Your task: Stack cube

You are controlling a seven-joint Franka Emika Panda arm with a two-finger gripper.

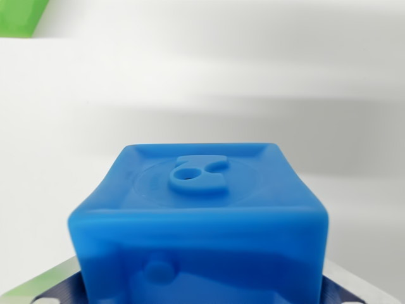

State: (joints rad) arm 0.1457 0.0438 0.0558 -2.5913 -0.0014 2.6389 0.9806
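Pincer (pixel 199 288) squeezes blue cube (pixel 202 215), sides pushed in. White tabletop (pixel 202 82) far past it. Green cube (pixel 22 18) far off, wrist view's top left.

Only one view was supplied, from the camera on the wrist. It looked forward past the gripper (pixel 201 292), whose metal parts showed at the bottom corners, and slightly down across a white surface (pixel 202 82). It sat very close to a blue cube (pixel 199 221), which filled the lower middle of the frame. A green object (pixel 22 18) was cut off in the top corner at the wrist view's left, too partial to identify. No second view shared the scene.
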